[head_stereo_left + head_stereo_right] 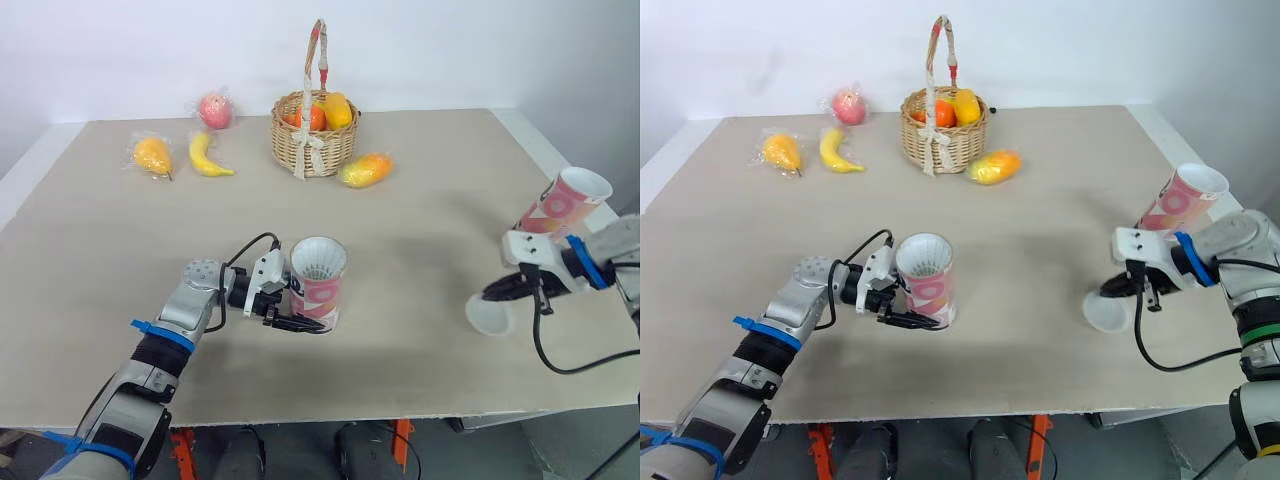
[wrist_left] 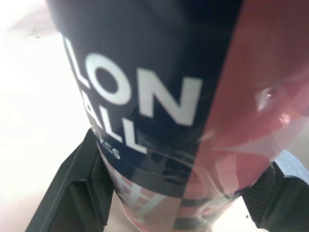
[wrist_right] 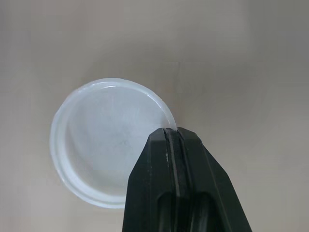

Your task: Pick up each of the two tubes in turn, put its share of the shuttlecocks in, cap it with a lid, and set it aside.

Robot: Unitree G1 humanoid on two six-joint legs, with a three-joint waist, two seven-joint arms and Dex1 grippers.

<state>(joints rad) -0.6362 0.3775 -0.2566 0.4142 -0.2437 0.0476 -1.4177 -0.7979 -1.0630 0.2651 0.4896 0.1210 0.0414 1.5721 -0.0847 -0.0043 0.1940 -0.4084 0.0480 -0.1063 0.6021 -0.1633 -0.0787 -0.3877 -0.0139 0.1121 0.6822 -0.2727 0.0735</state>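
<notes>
A pink-and-white tube (image 1: 318, 288) stands upright on the table with white shuttlecock feathers showing in its open mouth. My left gripper (image 1: 303, 321) is shut on its lower part, one black finger (image 2: 77, 188) on each side of it. A second tube (image 1: 560, 200) stands capped at the table's right edge, behind my right arm. My right gripper (image 1: 499, 292) is shut, its fingertips pinching the rim of a translucent white lid (image 3: 106, 145), which is seen beside the gripper as lid (image 1: 489, 314) just above the table.
A wicker basket (image 1: 313, 140) of fruit stands at the back centre, with a mango (image 1: 365, 170) beside it. A banana (image 1: 207, 156), a bagged pear (image 1: 152, 155) and a bagged apple (image 1: 214, 110) lie at the back left. The table's front edge (image 1: 330, 412) is close.
</notes>
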